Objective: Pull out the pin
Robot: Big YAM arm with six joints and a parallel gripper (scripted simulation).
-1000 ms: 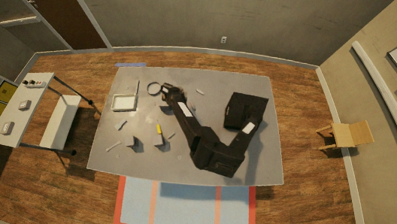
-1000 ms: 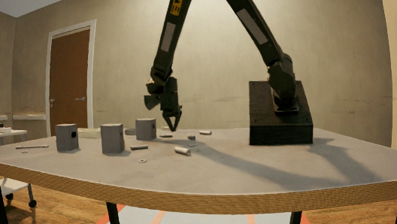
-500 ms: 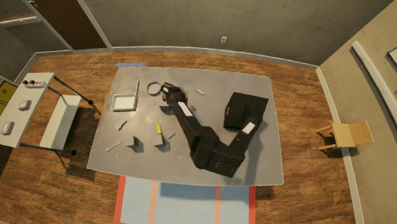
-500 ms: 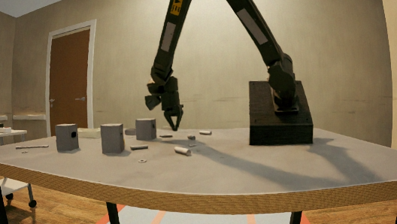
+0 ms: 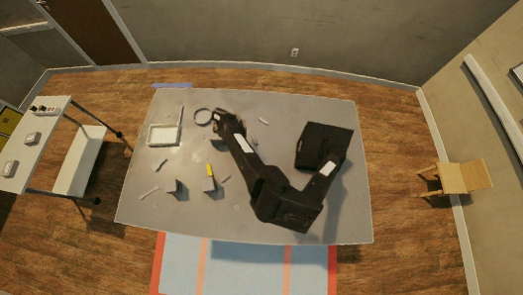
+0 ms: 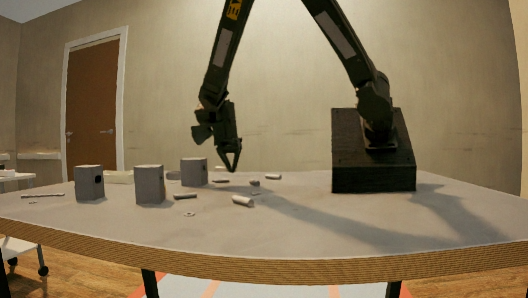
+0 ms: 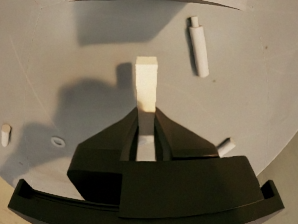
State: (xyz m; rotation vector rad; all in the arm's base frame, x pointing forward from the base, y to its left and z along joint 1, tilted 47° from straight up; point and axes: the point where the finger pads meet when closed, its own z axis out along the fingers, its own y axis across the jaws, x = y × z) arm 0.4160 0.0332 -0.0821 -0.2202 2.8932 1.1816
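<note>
My gripper [image 7: 146,113] is shut on a pale cream pin [image 7: 147,86], which sticks out beyond the fingertips and hangs above the grey table. In the exterior view the gripper [image 6: 230,164] hovers a little above the table, right of the farthest grey block [image 6: 194,171]. Two more grey blocks stand nearer the front: the middle one [image 6: 149,184] and the left one [image 6: 89,182], which has a dark hole in its side. From above, the gripper [image 5: 216,119] is at the back of the table, well away from the two front blocks [image 5: 173,186] [image 5: 210,185].
A ring [image 5: 202,117] and a white tray [image 5: 163,134] lie near the gripper. A yellow piece [image 5: 209,169], small pegs [image 7: 198,46] [image 6: 242,201] and a washer [image 7: 59,141] are scattered about. The arm's black base box [image 5: 323,146] stands at the right.
</note>
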